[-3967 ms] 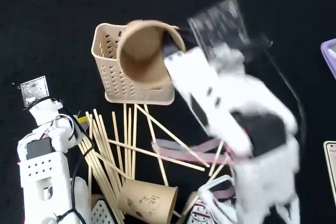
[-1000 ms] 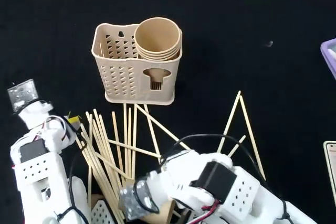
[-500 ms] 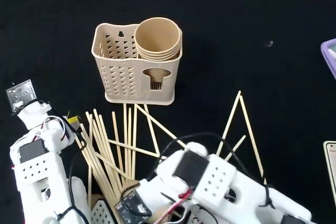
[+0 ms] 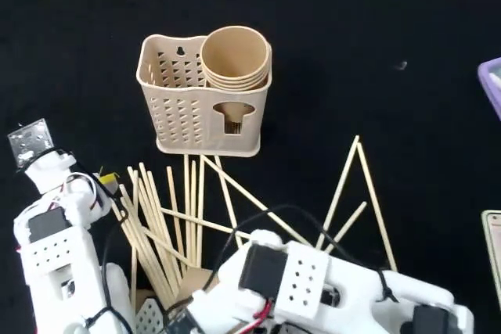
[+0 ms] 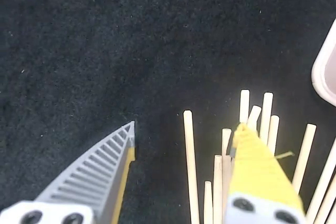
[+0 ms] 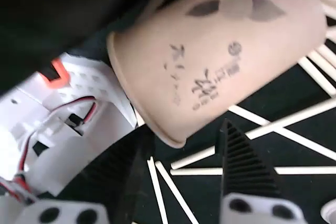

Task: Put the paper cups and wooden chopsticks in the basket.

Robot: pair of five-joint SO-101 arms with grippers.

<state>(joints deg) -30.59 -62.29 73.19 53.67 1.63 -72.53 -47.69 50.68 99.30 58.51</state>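
Right gripper spread by tapered paper cup, left gripper spread over wooden chopsticks

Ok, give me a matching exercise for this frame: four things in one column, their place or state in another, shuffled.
1 stacked cups
2 single cup
3 chopsticks
4 left gripper

A open, at the chopstick ends
B lying on its side in front of the right gripper
C upright in the basket
D scattered in front of the basket

Pairs: 1-C, 2-B, 3-D, 4-A
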